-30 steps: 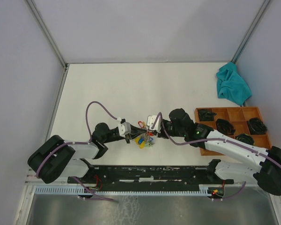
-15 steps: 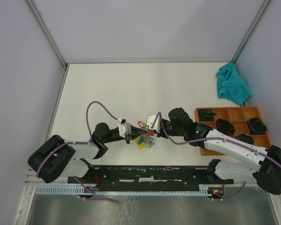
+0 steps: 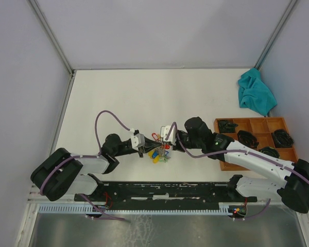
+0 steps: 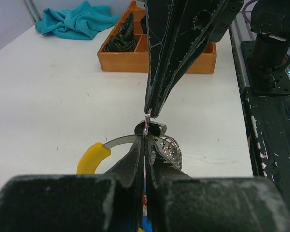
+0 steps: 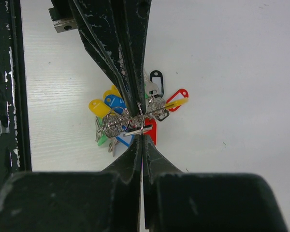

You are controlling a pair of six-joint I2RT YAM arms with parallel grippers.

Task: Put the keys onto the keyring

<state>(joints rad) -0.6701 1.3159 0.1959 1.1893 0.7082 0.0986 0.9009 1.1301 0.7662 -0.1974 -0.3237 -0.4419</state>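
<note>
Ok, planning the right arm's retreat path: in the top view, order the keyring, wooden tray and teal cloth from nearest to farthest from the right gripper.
1. keyring, at the right gripper, table centre.
2. wooden tray, to the right.
3. teal cloth, far right corner.

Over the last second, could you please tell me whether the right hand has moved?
Yes, slightly: the right hand has edged left, away from the wooden tray, toward the left hand.

Top cam: high behind me, looks down on the table (image 3: 118, 98), far edge at 12. Wrist cams: close in, sighting along my jaws, facing each other. All share the keyring (image 3: 158, 152).
</note>
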